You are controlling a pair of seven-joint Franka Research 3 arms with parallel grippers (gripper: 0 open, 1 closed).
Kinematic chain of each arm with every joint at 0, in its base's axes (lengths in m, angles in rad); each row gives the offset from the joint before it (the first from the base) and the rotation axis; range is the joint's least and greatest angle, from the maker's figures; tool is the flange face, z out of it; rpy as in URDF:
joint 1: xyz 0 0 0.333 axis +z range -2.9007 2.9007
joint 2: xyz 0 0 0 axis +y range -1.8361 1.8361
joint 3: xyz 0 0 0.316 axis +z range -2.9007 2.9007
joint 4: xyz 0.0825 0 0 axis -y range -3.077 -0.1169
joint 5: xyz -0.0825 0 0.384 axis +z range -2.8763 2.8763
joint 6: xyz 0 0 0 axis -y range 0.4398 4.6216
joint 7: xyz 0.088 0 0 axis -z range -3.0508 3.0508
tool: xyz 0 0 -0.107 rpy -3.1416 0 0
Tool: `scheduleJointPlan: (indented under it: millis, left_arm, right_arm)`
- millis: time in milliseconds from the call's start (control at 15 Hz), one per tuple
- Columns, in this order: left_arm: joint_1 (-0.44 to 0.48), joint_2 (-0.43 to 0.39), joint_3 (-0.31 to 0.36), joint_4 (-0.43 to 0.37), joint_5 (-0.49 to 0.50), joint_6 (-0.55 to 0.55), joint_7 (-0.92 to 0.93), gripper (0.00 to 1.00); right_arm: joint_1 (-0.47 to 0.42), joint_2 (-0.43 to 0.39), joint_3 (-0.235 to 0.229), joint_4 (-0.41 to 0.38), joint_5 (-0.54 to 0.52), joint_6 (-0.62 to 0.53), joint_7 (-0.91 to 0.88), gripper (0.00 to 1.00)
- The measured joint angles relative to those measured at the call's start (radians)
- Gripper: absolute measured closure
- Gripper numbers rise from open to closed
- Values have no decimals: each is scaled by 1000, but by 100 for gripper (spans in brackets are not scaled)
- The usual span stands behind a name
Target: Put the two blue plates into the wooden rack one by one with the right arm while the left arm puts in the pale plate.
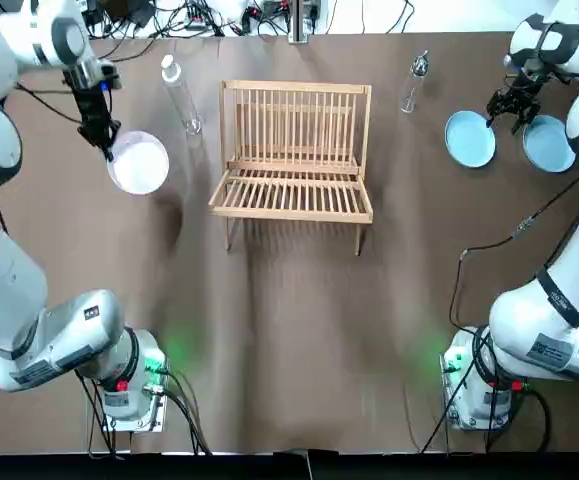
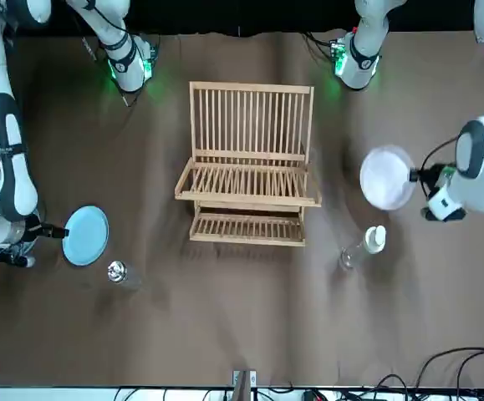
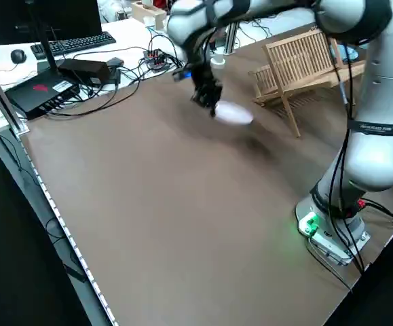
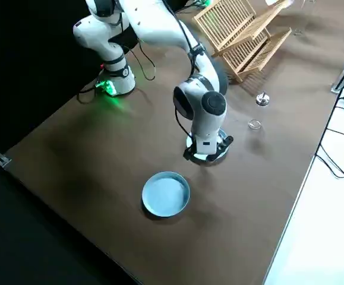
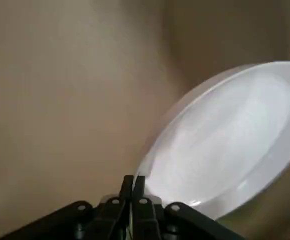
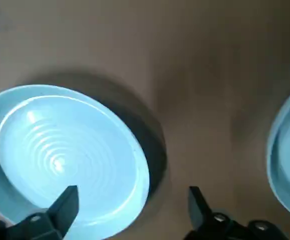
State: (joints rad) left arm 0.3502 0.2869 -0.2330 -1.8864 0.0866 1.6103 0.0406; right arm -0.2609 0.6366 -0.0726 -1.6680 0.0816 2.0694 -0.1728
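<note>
Currently, my left gripper (image 1: pixel 107 148) has its jaws clamped on the rim of the pale plate (image 1: pixel 139 163), held tilted off the table beside the wooden rack (image 1: pixel 294 150) — an edge grip suited, I judge, to slotting. My right gripper (image 1: pixel 509 108) — jaws wide apart, gripping nothing — sits low over the inner blue plate (image 1: pixel 469 139), by its rim; the outer blue plate (image 1: pixel 547 143) lies just beside.
</note>
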Motion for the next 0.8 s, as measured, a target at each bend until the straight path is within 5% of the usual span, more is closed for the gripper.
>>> scheduleJointPlan:
  millis: [267, 533, 800]
  left_arm:
    - [-1, -104, -99, 46, -87, -302, -89, 96]
    - [-13, -100, -243, 65, -194, -452, -274, 96]
    - [-20, -94, -329, 69, -375, -474, -480, 96]
  right_arm:
    - [-1, 40, 1, 1, 12, 72, 0, 11]
    - [-3, 54, 1, 2, 14, 79, 1, 52]
    - [-7, 54, 1, 2, 15, 71, 4, 90]
